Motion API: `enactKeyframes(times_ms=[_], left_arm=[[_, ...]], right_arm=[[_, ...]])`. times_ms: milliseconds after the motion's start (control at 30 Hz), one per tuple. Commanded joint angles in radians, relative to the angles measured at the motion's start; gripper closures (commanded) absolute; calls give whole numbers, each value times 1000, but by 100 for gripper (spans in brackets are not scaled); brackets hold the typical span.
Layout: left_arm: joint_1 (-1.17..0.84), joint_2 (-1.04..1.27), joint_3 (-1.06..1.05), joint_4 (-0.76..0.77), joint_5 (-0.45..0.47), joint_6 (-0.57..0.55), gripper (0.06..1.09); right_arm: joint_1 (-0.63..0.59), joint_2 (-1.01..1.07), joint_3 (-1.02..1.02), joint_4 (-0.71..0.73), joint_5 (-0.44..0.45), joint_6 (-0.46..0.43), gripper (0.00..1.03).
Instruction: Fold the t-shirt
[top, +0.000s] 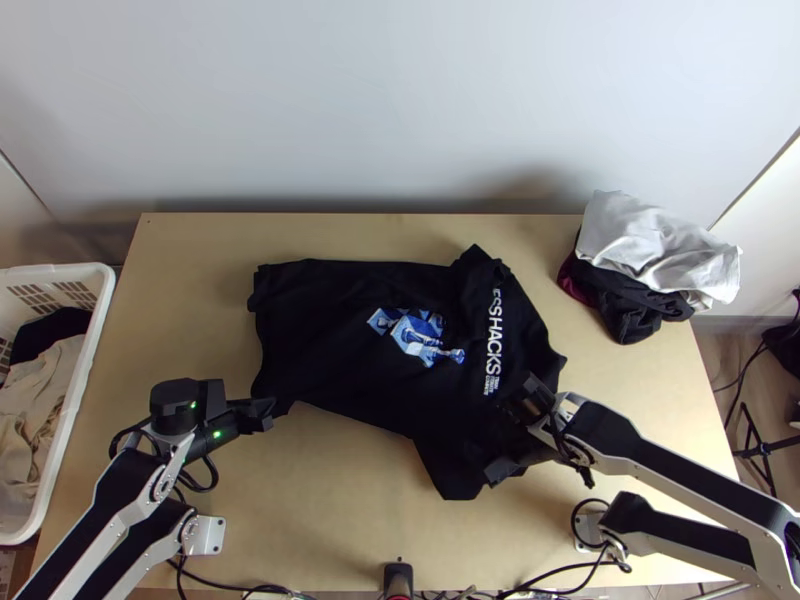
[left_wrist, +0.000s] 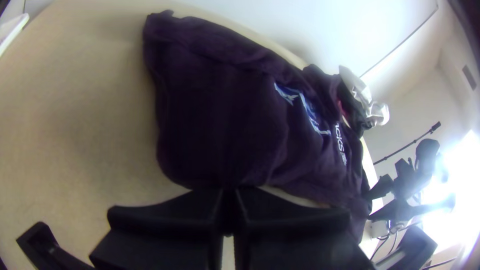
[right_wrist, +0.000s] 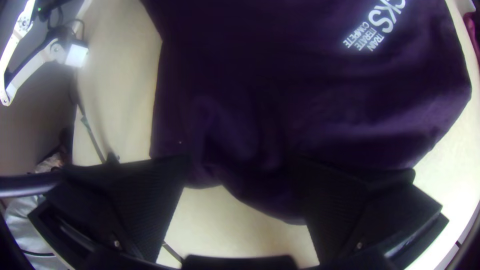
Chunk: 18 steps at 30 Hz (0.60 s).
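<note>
T-shirt (top: 330, 330) is spread print-side up across the middle of the table (top: 330, 520), slightly rumpled. Its near hem corner is pinched between the closed fingers of the left gripper (top: 262, 412). Over the near sleeve area, the right gripper (top: 510, 435) is held with fingers spread wide (loose folds are seen between them).

A plain white wall (top: 400, 100) rises behind the far edge of the light wooden table (top: 180, 300). Brownish floor (top: 715, 365) lies to the right. In the left wrist view, strong white light (left_wrist: 465, 175) glares.
</note>
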<state>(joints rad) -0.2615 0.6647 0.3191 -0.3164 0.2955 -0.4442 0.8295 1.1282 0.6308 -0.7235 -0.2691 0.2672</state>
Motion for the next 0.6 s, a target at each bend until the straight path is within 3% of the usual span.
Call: enactKeyframes(times_ms=[0,33,67,167,200,567], left_arm=[[13,-39,-18,-20,-1,10,105],[13,-45,-22,-20,-1,10,105],[13,-48,-23,-20,-1,10,105],[13,-48,-25,-20,-1,10,105],[13,-48,-25,-20,1,10,105],[47,-50,1,-36,5,16,105]], right_arm=[[25,-8,-2,-27,7,-22,15],[25,-18,-2,-27,10,-33,19],[30,-28,0,-27,19,-45,31],[63,-45,1,22,67,-49,93],[68,-45,0,32,79,-51,100],[33,-108,61,2,116,-94,100]])
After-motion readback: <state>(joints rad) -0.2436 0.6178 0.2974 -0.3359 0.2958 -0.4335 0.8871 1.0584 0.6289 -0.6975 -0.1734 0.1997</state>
